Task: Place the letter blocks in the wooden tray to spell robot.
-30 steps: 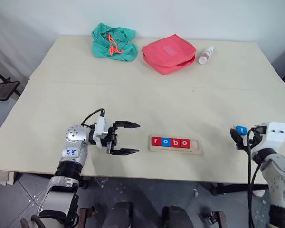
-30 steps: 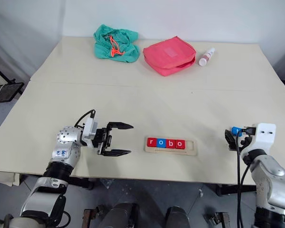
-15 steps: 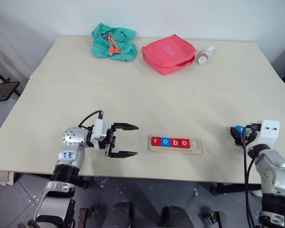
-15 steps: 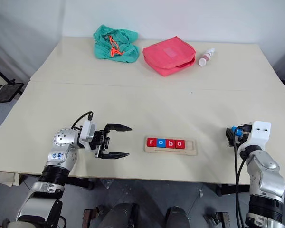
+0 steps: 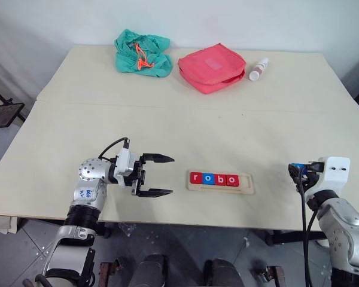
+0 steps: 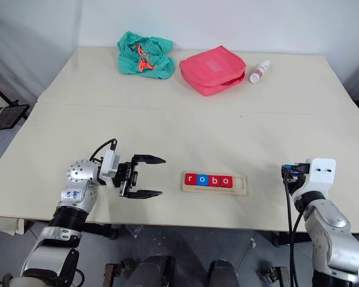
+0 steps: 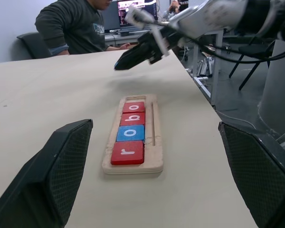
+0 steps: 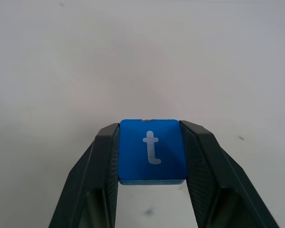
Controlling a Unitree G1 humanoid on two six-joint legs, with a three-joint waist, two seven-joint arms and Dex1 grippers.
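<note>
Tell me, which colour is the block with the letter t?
The t block is blue with a white letter, best seen in the right wrist view.

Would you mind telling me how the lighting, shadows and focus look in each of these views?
Head views: soft, even light, faint shadows under the tray and the left gripper. Left wrist view: the blocks are crisp, the near fingers loom large and soft, and the right gripper casts a diffuse shadow. Right wrist view: the t block between the fingers is sharp, with no glare.
</note>
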